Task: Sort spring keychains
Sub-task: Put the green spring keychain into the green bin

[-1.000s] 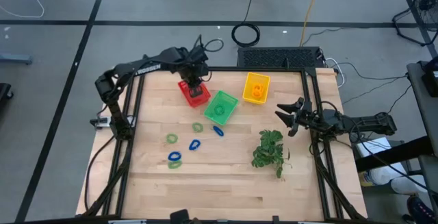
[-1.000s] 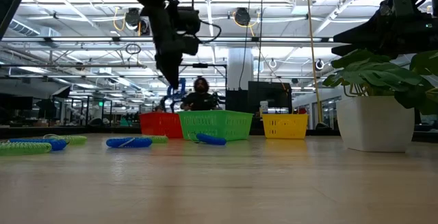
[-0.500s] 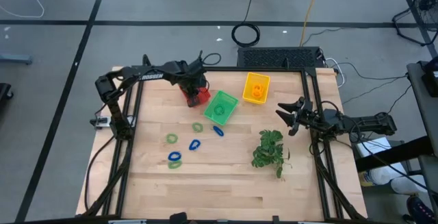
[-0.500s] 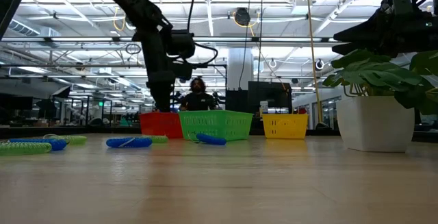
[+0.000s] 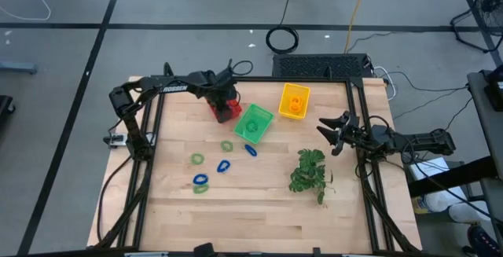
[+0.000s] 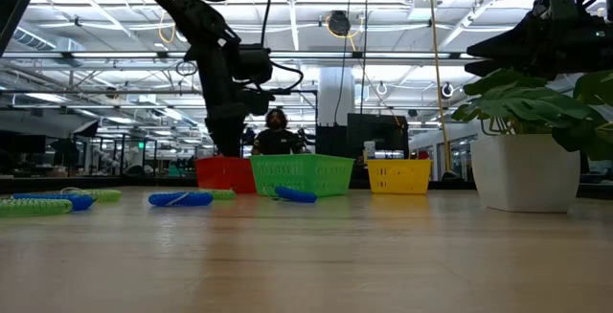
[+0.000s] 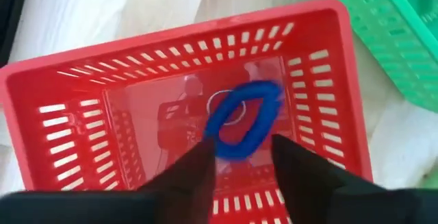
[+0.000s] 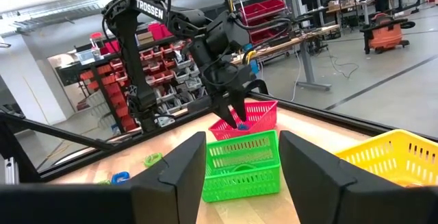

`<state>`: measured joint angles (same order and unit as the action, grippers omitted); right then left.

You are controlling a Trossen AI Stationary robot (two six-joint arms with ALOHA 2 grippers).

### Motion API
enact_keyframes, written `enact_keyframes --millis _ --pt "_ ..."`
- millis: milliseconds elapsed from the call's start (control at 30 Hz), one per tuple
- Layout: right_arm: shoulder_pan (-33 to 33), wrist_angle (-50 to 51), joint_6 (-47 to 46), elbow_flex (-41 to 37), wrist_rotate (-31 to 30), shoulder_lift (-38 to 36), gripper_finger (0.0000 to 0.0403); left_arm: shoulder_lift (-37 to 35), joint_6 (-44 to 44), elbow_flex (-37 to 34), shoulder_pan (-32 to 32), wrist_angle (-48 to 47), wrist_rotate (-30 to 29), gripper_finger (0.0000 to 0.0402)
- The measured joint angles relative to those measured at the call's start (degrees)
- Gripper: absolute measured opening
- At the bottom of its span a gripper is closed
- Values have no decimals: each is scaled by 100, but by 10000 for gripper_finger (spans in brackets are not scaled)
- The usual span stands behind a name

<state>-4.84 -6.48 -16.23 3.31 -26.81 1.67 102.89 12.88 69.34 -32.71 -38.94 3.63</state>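
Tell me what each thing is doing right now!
left gripper, low over the red basket
blue keychain, inside the red basket at the left gripper's tip
green basket, upright
yellow basket, upright
other keychains, lying loose on the table
plant, upright
right gripper, open, waiting at the right edge

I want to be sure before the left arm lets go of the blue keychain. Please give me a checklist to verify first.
1. Left gripper is over the red basket: ok.
2. Blue keychain sits inside the basket walls: ok.
3. Keychain is free of the fingers: cannot tell; it lies at their tips.
4. Green basket next to the red one is not under the drop: ok.
5. Right gripper waits away, at the table's right side: ok.
6. Loose keychains remain to sort on the table: ok.
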Motion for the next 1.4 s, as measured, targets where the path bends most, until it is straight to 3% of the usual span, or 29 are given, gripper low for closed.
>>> enact_keyframes --millis 233,433,667,900,1400 --pt "0 -2 0 0 2 0 173 -540 -155 53 187 -14 -534 273" --pt "0 -7 0 -2 2 2 173 -1357 -405 62 626 -203 -1275 326" --pt "0 -7 0 -4 2 2 174 -1973 -1227 62 1405 -831 -1437 337" --pt "0 -10 0 -4 3 2 170 -2061 -2371 62 2448 -1525 -1663 337" --pt "-1 -11 0 -4 2 2 172 -2004 -6060 62 4208 -3495 -1663 337"
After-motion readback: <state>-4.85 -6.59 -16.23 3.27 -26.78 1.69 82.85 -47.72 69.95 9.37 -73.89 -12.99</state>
